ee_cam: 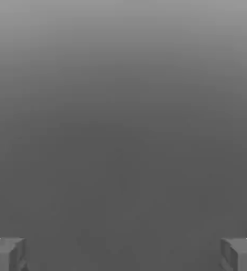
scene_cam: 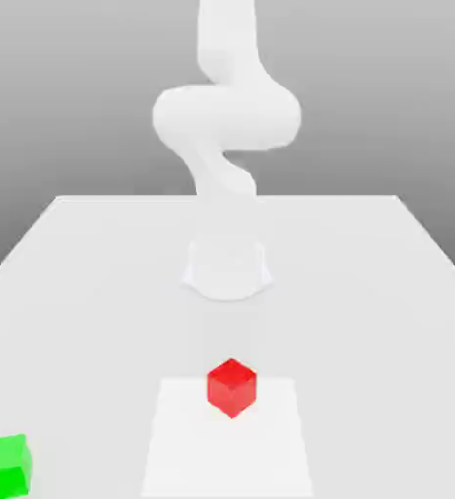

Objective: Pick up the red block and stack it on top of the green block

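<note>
Your tool (ee_cam: 123,254) is spread wide holding nothing, red block (scene_cam: 232,386) sits mid-desk (scene_cam: 387,283), green block (scene_cam: 5,466) well apart at exterior view's left.

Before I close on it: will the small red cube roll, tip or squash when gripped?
The small red cube has flat faces and sharp edges, so it likely won't roll. It looks as wide as tall, so tipping seems unlikely. It appears rigid, though its smooth faces might slip. The gripper has its jaws wide apart.
</note>
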Tool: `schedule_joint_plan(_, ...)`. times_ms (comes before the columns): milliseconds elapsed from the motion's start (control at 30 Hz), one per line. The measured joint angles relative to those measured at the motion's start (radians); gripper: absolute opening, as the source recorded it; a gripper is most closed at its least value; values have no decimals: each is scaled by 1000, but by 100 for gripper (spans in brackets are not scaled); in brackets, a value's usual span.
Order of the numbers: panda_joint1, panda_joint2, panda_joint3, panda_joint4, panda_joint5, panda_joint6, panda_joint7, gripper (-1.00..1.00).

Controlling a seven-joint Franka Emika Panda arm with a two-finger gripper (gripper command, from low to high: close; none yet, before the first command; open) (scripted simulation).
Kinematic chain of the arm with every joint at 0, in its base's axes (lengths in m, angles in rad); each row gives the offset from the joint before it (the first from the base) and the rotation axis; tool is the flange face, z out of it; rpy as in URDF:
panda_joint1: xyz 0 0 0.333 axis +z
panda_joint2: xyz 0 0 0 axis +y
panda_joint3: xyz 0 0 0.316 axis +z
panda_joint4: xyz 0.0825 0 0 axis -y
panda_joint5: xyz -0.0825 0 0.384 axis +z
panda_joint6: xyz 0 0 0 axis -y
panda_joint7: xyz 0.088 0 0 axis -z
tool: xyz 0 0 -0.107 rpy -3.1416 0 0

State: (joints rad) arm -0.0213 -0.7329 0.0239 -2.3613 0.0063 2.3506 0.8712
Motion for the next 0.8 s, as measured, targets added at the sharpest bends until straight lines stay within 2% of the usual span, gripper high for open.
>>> schedule_joint_plan(567, -143, 612, 171, -495, 34, 438, 629, 0)
schedule_joint_plan(733, -140, 828, 133, -504, -88, 610, 766, 0)
schedule_joint_plan(800, -91, 900, 73, -494, -134, 671, 800, 0)
